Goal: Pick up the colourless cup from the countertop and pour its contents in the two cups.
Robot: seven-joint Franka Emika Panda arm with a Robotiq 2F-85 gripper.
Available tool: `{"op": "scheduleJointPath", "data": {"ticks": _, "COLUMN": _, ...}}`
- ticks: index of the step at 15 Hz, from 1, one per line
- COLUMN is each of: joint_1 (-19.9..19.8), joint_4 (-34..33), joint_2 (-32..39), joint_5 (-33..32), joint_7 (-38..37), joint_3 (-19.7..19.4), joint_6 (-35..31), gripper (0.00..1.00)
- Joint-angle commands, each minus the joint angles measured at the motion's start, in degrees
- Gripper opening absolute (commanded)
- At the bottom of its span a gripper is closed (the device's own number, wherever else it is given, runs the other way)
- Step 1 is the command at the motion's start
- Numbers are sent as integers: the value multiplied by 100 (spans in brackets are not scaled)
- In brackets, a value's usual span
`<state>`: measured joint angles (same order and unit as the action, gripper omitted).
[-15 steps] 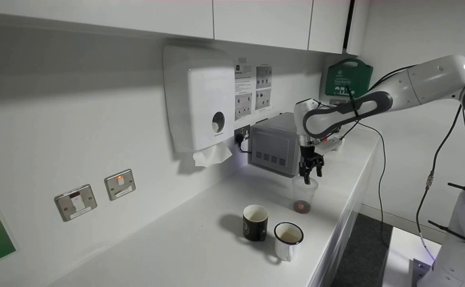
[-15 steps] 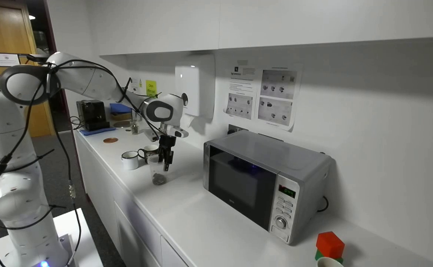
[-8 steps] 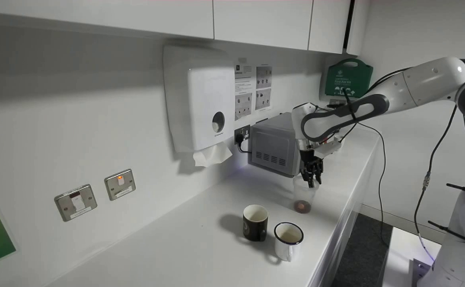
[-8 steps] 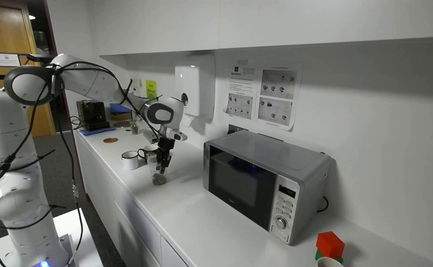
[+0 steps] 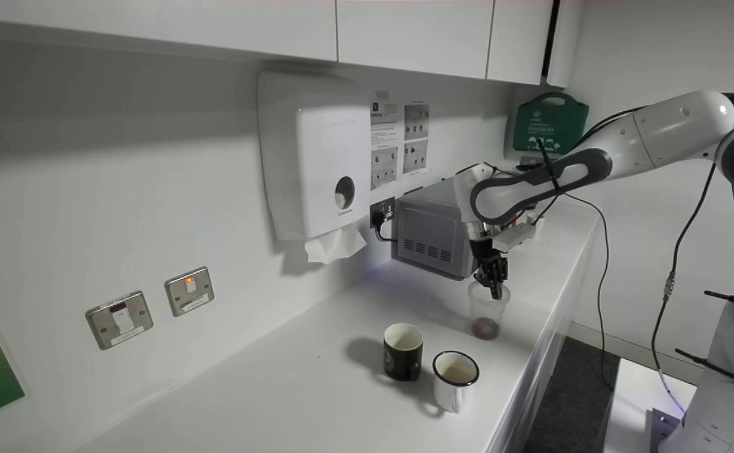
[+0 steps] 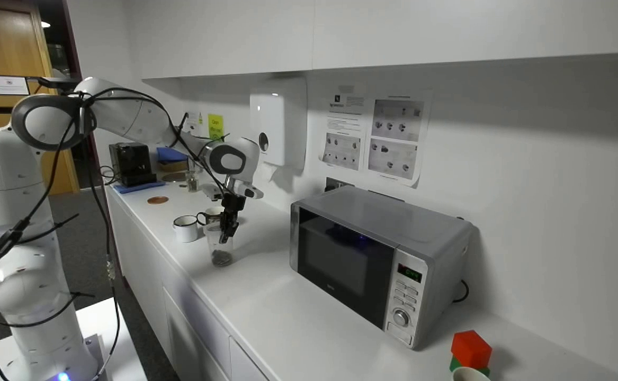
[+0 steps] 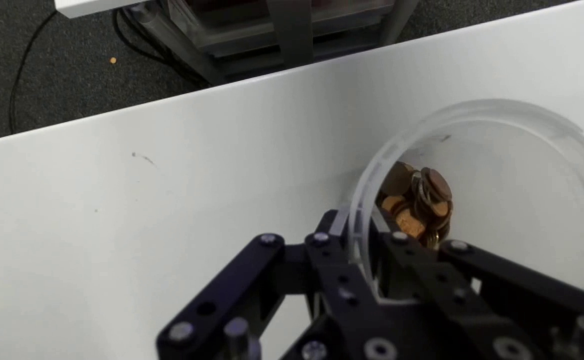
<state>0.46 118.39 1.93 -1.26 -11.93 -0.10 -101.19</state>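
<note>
In the wrist view, the hand (image 7: pixel 361 220) is closed on the wall of the colourless cup (image 7: pixel 507 190), pinching it at the rim: of its two fingers (image 7: pixel 331 225), one lies outside the cup and one inside, with the clear wall between them. Coppery coins (image 7: pixel 419 205) lie heaped at the left within the cup, beside the inner finger, and the white bench (image 7: pixel 221 150) stretches away to the left. In an exterior view, the arm (image 5: pixel 681 126) stands at the right and the hand points downward, its fingers at the rim of the cup, which is roughly upright. The dark mug (image 5: pixel 400 363) stands nearer and to the left, the white mug (image 5: pixel 447 393) nearest; both are upright on the bench and apart from the hand. In an exterior view, the cup is nearer than both mugs and to the right of the white mug, and the hand is at the right of its rim; the microwave (image 6: pixel 364 254) stands farther right, apart from the hand. The base of the cup touches the bench.
</note>
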Motion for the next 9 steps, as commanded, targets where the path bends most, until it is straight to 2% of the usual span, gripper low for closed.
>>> {"op": "scheduleJointPath", "data": {"ticks": 1, "joint_1": 168, "joint_4": -176, "joint_2": -169, "joint_5": 116, "joint_7": -605, "joint_3": 167, "joint_6": 290, "gripper": 1}}
{"op": "scheduleJointPath", "data": {"ticks": 5, "joint_1": 501, "joint_4": -440, "joint_2": -289, "joint_5": 192, "joint_7": -1387, "joint_3": 504, "joint_6": 412, "gripper": 2}}
{"op": "scheduleJointPath", "data": {"ticks": 9, "joint_1": 888, "joint_4": -1146, "joint_2": -120, "joint_5": 255, "joint_7": -2288, "joint_3": 914, "joint_6": 826, "gripper": 2}}
